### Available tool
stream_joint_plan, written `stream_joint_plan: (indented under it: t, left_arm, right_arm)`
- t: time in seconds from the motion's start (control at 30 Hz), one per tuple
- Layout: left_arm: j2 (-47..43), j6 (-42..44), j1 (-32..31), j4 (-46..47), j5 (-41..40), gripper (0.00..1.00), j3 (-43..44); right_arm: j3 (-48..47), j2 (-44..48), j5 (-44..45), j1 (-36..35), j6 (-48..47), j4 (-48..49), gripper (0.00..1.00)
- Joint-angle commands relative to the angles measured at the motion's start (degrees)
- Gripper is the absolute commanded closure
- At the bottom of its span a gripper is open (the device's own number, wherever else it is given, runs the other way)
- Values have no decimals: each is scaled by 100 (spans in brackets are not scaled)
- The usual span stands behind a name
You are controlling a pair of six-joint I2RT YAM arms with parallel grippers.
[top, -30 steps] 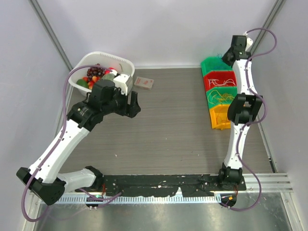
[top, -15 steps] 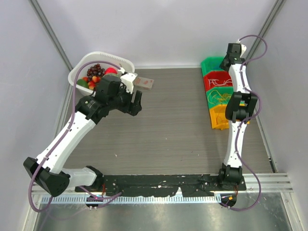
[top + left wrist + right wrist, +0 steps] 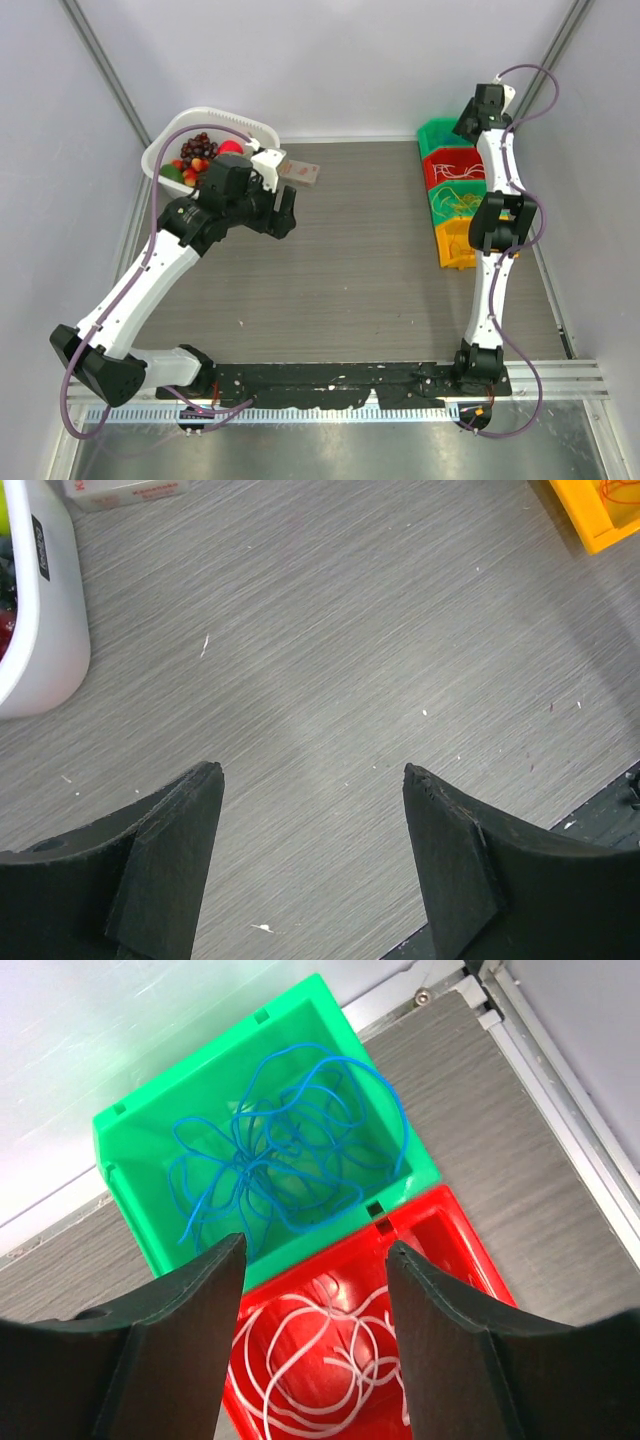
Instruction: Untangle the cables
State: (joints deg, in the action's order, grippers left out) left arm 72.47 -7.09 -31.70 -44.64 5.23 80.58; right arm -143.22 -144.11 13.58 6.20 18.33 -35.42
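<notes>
Green, red and yellow bins (image 3: 441, 203) stand in a row at the right of the table (image 3: 350, 270), seemingly one per cable colour. Left gripper (image 3: 310, 770) hangs wide and empty over the table. Right gripper (image 3: 315, 1250) gapes empty above the blue cable (image 3: 285, 1160) heaped in its green bin (image 3: 120, 1130), white cable (image 3: 320, 1360) in the red bin (image 3: 470, 1250) beside

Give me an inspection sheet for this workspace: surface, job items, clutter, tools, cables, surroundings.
Surface: grey wood-grain table, a few small specks.
Job's things: thin blue curly cord lies in green plastic bin; thin white cord in red plastic bin beside it; the two cords are apart.
Clutter: white plastic basket of fruit; small white-and-red box beside it.
Tools: left tool open over bare table; right tool open above the two bins, holding nothing.
Cables: purple-grey hoses along both arms.
Surroundings: pale walls, grey metal frame posts.
</notes>
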Motion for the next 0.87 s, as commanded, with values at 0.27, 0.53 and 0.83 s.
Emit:
stream_joint_plan:
  t: [0.27,0.53,0.83]
  left_arm:
    - [-513,-1433,24,437,21,22,-14]
    - [-2051,-2463,77,2415,330,18,-1509]
    - [-2053,-1551,85,1548,-908,0,727]
  right_arm:
    - [2916,3615,92,-1005,145,-695,33]
    - [7031,7562,-455,-2157,338,483,24]
    - [5826,9981,434,-2158,-268,-422,13]
